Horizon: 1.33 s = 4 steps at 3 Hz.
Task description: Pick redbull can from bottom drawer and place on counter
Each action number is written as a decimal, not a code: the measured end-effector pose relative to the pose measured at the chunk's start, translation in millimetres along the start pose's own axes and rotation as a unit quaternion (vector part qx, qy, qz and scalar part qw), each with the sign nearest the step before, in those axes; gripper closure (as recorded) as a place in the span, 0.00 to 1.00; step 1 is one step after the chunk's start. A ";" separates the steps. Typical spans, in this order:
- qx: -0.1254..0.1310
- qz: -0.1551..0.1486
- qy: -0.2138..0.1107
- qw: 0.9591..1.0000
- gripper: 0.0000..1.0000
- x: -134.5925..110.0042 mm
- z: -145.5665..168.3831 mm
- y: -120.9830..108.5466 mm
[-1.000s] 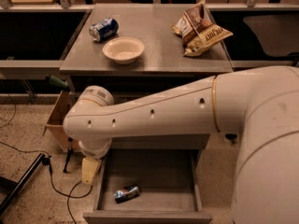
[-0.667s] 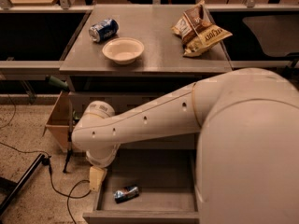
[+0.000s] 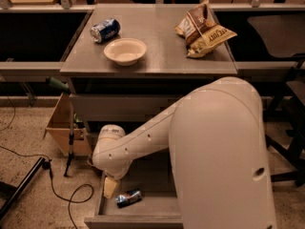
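Note:
The redbull can [image 3: 128, 198] lies on its side in the open bottom drawer [image 3: 143, 219], near its front left. My gripper [image 3: 110, 187] hangs from the white wrist [image 3: 112, 151] at the drawer's left edge, just left of and slightly above the can, not touching it. My white arm crosses the drawer from the right and hides most of its tray. The counter [image 3: 162, 56] is the grey metal top above the drawers.
On the counter lie a wider blue can [image 3: 105, 30], a white bowl [image 3: 125, 50] and a chip bag [image 3: 204, 27]. A cardboard box [image 3: 64, 128], a stand and cables [image 3: 57, 185] sit on the floor at left. A dark chair [image 3: 281, 32] stands at right.
My arm has dropped and swung in closer. The gripper has come down to the drawer's left edge beside the can. The can has not moved.

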State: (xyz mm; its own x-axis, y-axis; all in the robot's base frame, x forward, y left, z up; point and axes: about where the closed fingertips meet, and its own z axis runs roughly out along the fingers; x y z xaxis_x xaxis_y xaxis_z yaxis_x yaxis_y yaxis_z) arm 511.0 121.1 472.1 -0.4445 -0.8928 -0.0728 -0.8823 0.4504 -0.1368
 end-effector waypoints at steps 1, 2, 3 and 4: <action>-0.006 0.019 -0.036 0.999 0.00 8.1 80.0 -6.9; -0.012 0.022 -0.057 0.998 0.00 7.9 121.3 -6.9; -0.034 0.013 -0.066 0.997 0.00 -6.0 179.7 -3.6; -0.046 0.003 -0.063 0.997 0.00 -13.9 212.2 -1.4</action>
State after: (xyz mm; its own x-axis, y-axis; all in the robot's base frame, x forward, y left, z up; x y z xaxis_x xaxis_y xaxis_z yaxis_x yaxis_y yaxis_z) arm 551.3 133.6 263.7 -0.4320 -0.8799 -0.1980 -0.8928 0.4483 -0.0444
